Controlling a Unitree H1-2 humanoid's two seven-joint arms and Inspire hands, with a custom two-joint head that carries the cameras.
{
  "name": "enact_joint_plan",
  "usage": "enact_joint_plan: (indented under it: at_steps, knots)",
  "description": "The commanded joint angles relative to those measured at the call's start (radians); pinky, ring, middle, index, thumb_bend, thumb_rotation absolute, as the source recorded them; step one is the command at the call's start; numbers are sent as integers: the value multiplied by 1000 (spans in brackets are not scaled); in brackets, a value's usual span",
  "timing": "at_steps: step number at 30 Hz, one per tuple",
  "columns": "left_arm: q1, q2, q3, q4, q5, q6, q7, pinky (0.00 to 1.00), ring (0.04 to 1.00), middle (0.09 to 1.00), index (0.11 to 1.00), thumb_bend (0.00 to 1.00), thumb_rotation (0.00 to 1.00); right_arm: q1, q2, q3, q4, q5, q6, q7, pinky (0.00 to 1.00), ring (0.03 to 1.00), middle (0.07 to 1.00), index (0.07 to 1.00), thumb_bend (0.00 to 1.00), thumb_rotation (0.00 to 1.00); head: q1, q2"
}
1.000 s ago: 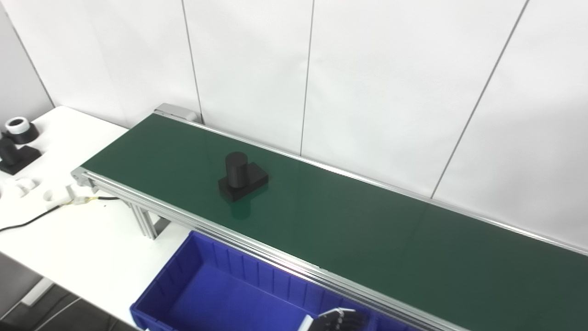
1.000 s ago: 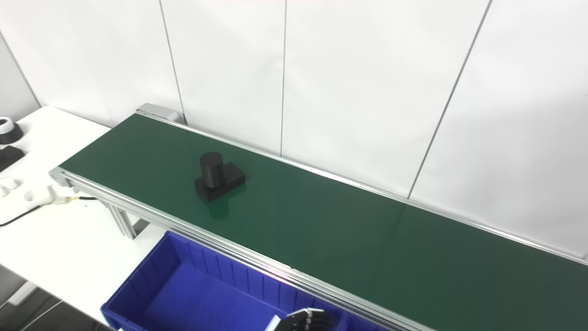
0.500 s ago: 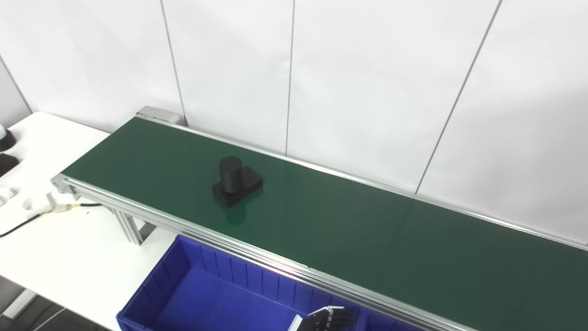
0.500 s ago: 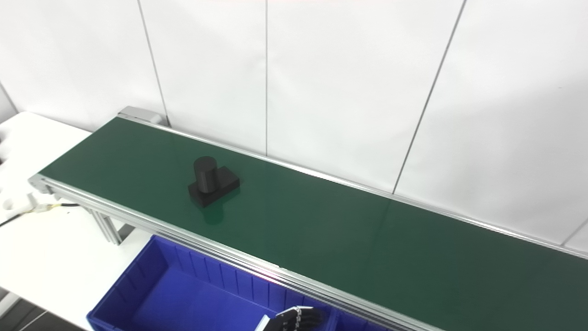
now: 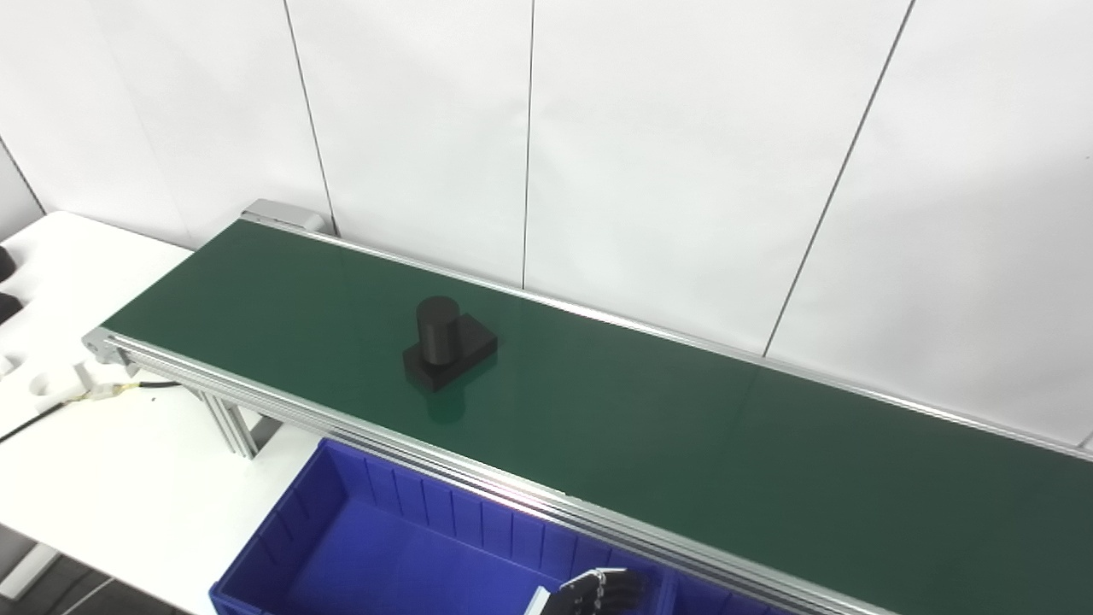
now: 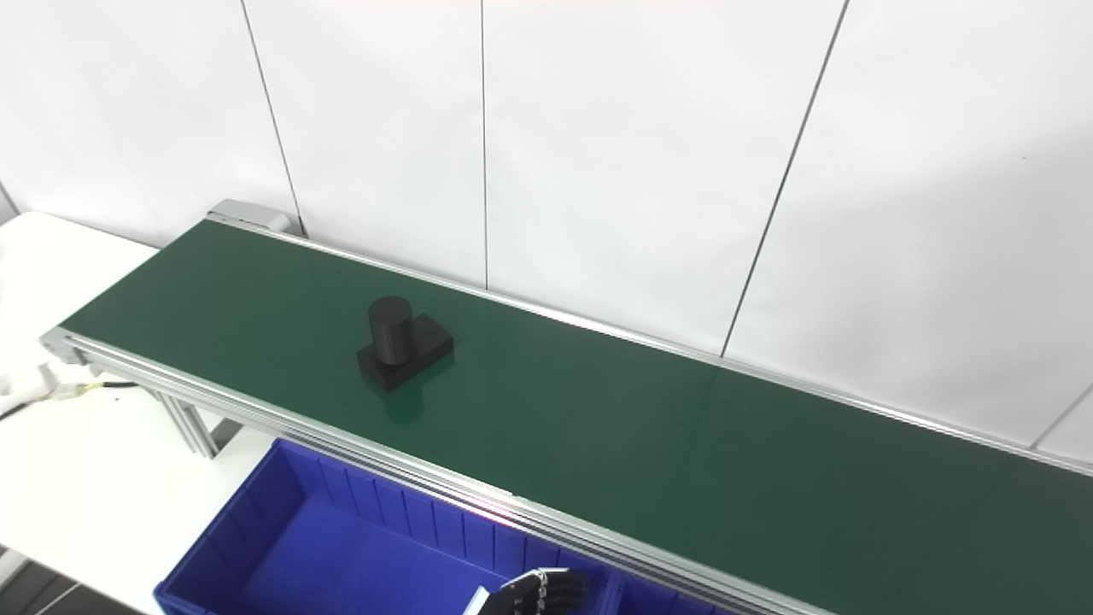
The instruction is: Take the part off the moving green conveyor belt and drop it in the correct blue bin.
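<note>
The camera pans right a bit, and the black part rides a little further along the green conveyor belt, untouched. One hand peeks over the blue bin, fingers curled; can't tell which hand.

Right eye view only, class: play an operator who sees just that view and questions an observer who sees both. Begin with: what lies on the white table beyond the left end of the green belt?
Observer: In the left eye view, two dark shapes sit at the table's far left edge, cut off by the frame.
Operator: Anything nearer the belt?
Observer: Yes, a round hollow in a white tray, just left of the plug.
</note>
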Motion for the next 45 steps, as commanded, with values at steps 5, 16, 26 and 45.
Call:
enact_joint_plan:
  at_steps: [5,16,26,45]
  knots:
    - [27,-41,2,-40,-2,-32,-18,829,759,761,730,500,0,-10,-8,2,-38,5,-36,-7,604,722,771,785,668,67,-25,10]
    - [20,-47,29,-42,-18,-32,-52,839,759,758,732,506,0,-56,-32,-4,-78,-13,-36,31,633,733,791,802,659,80,-49,27]
    - [29,-34,70,-72,-41,-32,-100,795,767,769,748,533,0,-198,-12,-39,-206,-29,17,115,692,796,824,835,644,105,-119,31]
    - [17,-37,136,-92,-23,-32,-140,743,740,750,733,573,0,-445,38,-66,-357,-69,222,220,693,792,826,855,727,175,-178,44]
